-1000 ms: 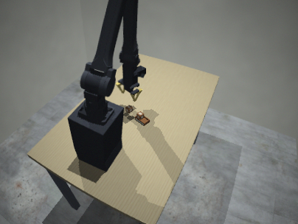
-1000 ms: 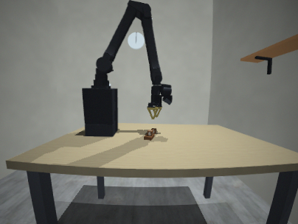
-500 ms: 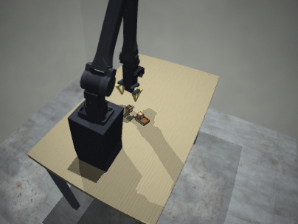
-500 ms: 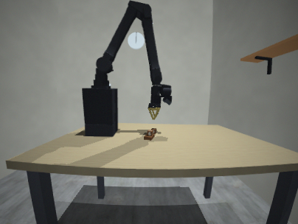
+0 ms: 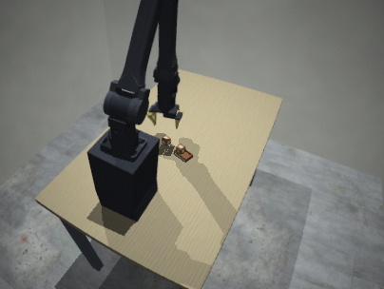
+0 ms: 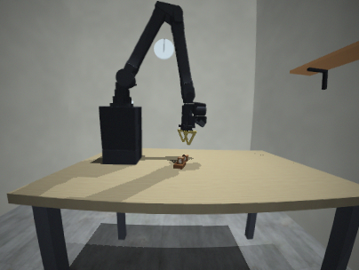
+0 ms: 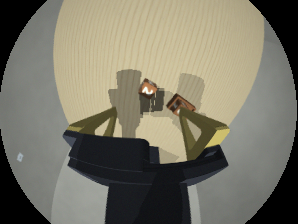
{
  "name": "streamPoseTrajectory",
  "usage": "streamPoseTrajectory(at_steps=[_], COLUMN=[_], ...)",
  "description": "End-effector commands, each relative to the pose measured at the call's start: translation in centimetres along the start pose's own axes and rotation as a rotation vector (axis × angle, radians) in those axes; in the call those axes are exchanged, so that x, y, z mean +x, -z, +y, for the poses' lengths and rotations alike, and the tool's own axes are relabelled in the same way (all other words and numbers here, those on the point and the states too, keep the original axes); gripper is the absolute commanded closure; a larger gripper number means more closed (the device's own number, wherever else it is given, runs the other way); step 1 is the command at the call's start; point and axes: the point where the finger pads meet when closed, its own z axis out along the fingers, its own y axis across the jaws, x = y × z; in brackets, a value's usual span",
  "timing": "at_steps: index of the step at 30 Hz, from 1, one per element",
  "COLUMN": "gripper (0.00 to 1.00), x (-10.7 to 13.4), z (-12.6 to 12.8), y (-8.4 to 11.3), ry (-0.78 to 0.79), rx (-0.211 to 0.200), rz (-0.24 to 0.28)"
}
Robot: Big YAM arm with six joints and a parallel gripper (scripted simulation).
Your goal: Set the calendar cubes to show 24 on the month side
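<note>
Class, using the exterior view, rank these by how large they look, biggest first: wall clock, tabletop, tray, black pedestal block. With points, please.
1. Tabletop (image 5: 228,138) (image 6: 249,178) (image 7: 165,45)
2. Black pedestal block (image 5: 124,181) (image 6: 120,135)
3. Wall clock (image 6: 163,49)
4. Tray (image 5: 185,155) (image 6: 179,167) (image 7: 170,104)

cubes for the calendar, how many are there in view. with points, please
2: one cube (image 5: 165,141) (image 7: 147,89) stands on the table outside the tray (image 5: 185,154) (image 6: 179,167), another (image 5: 181,148) is in the tray.
</note>
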Motion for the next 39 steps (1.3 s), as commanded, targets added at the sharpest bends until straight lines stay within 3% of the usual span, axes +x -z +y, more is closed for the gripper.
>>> streamPoseTrajectory(at_steps=[1, 9, 15, 21, 23, 31, 36, 37, 39], gripper=[0.0, 0.0, 0.0, 0.0, 0.0, 0.0, 0.0, 0.56, 0.56], x=[-1.1, -0.4, -1.3, -0.4, -0.4, -0.4, -0.7, -0.7, -0.7], z=[0.2, 0.4, 0.3, 0.3, 0.3, 0.4, 0.4, 0.4, 0.4], y=[0.7, -0.1, 0.7, -0.3, -0.3, -0.4, -0.1, -0.1, -0.1], ry=[0.188, 0.39, 0.557, 0.74, 0.74, 0.999, 1.041, 1.041, 1.041], rx=[0.0, -0.002, 0.01, 0.002, 0.002, 0.005, 0.011, 0.011, 0.012], rz=[-0.043, -0.021, -0.05, -0.023, -0.023, -0.024, -0.032, -0.031, -0.031])
